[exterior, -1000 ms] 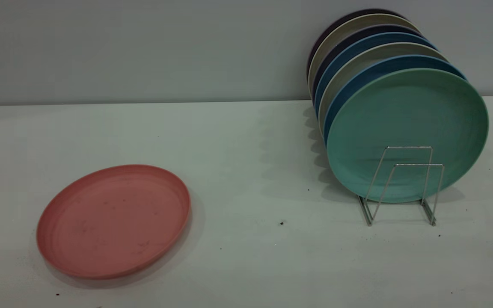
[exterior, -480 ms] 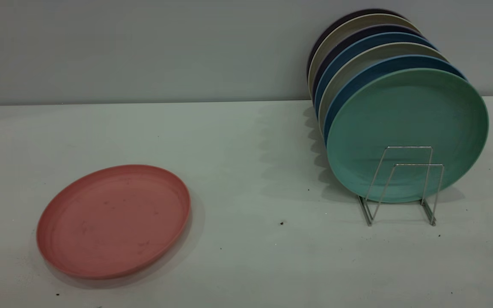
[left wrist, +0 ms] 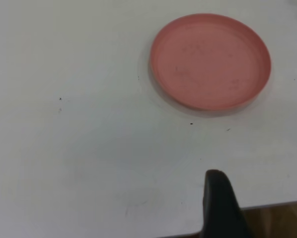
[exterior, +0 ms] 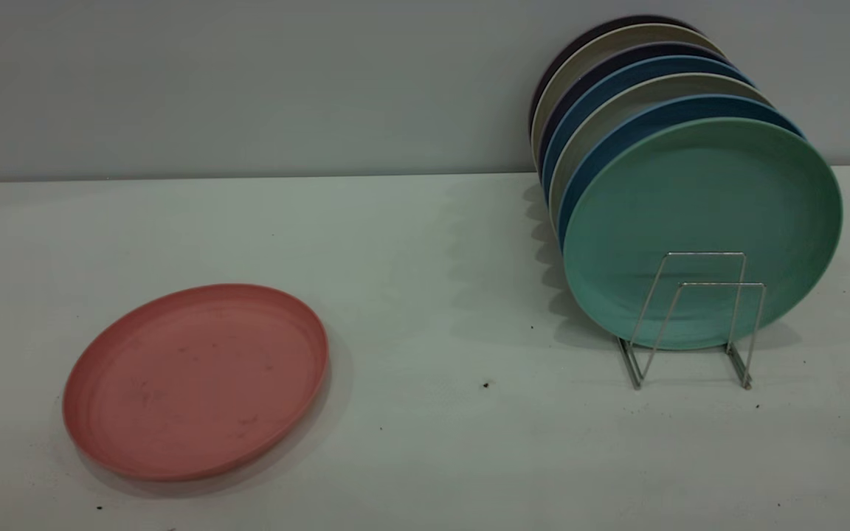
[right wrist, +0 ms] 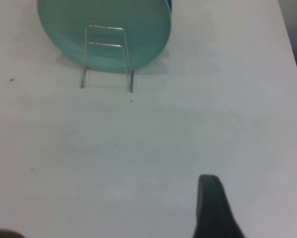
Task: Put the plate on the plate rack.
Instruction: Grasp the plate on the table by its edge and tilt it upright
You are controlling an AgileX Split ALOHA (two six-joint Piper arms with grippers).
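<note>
Nothing moved since the earlier exterior frames: plate, rack and stacked plates all lie exactly as before.

Broad white matte bench [exterior: 425, 243], dark specks scattered, plain grey wall [exterior: 248, 81] behind its far edge. Wood-toned floor glimpsed past the near edge in the left wrist view.

Row of upright round plastic plates [exterior: 639, 81] toward the far right corner, dark, beige and blue, fronted by a mint-green plate [exterior: 698, 206].

Round salmon-pink matte plastic plate [exterior: 196, 380], shallow raised rim, faint smudges: flat on the bench near the front left corner, well apart from the rack, untouched.

Thin silver wire plate rack [exterior: 698, 317], squared upright loops on two base rails, near the right edge. Two front loops seen bare; open slot presumably between them, in front of the mint-green plate.

Left gripper [left wrist: 223, 208]: only one dark finger in frame, above the near edge, well short of the pink plate. Spread part open.
Right gripper [right wrist: 214, 208]: same, one dark finger, short of the rack. Also part open.

Step judged: start, approach not yet made. Next move calls for reaching the pink plate's rim with the left gripper, pinching it, tilting upright, then carrying toward the front slot. Flat rim on bench likely awkward to get under.
</note>
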